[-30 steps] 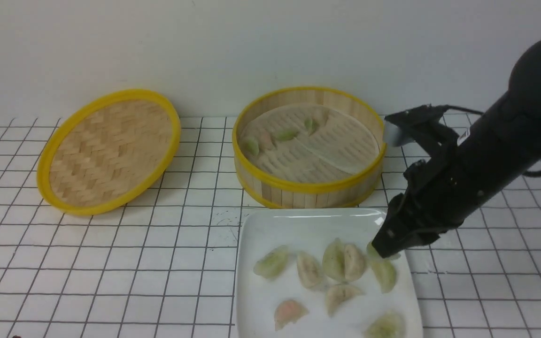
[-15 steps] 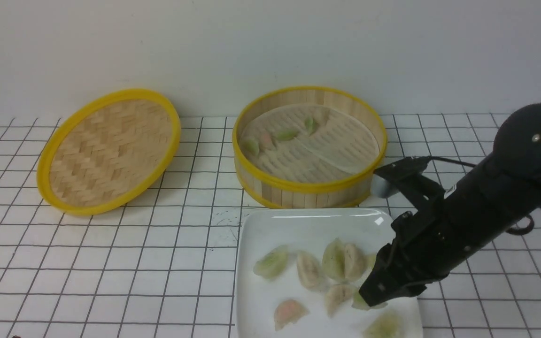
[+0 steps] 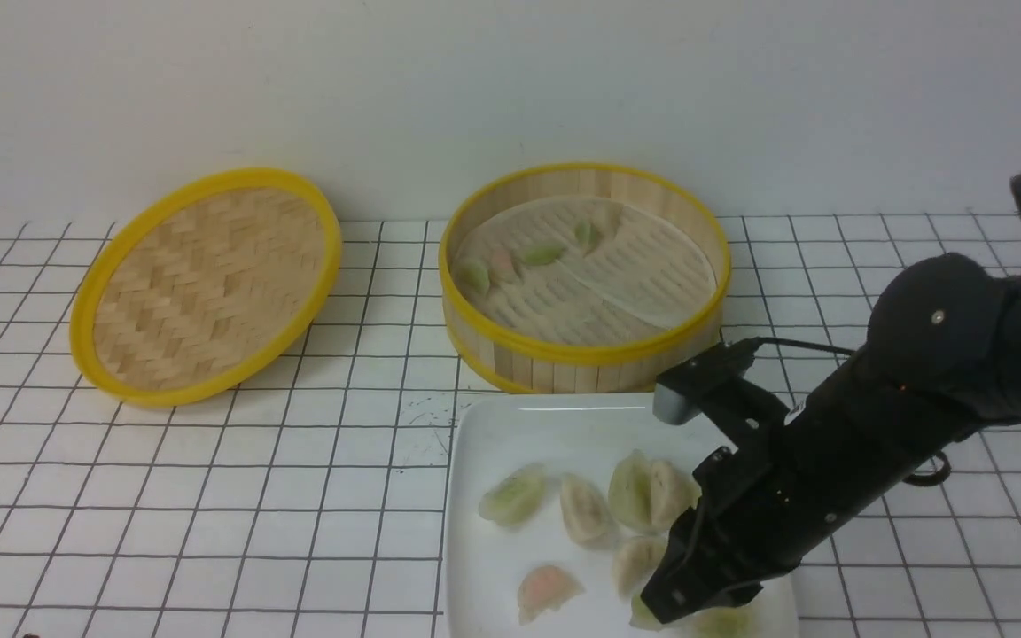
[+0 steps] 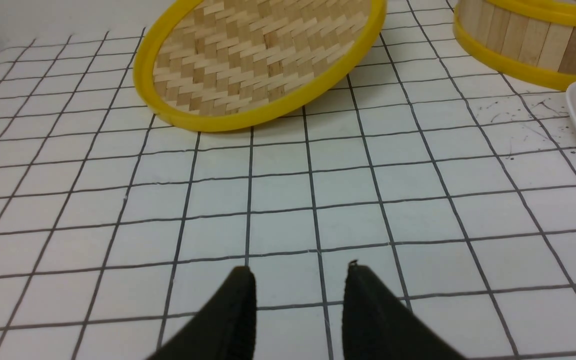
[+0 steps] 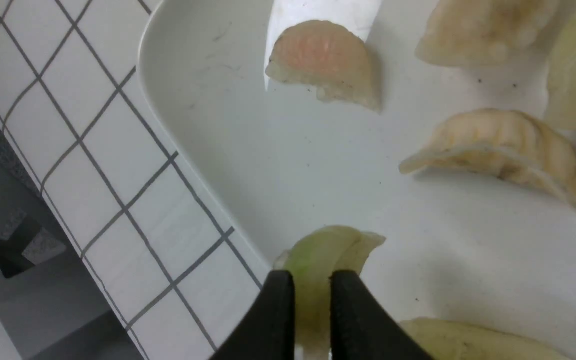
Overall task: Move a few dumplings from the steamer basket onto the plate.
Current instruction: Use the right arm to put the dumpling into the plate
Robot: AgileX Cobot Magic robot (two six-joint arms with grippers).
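Dumplings [image 3: 599,509] crowd the plate [image 3: 510,425] beside the right claw [image 3: 663,611], clenched on a green dumpling [image 5: 320,260] near its front edge; left claw [image 4: 298,280] released over bare counter [image 4: 288,200].

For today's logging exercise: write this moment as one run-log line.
right gripper: shut on green dumpling | over plate | left gripper: open, idle | steamer basket: dumplings remain

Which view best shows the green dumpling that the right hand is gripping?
The right wrist view: the green dumpling sits pinched between the right hand, over the plate. In the front view only a sliver shows. The left wrist view misses it.
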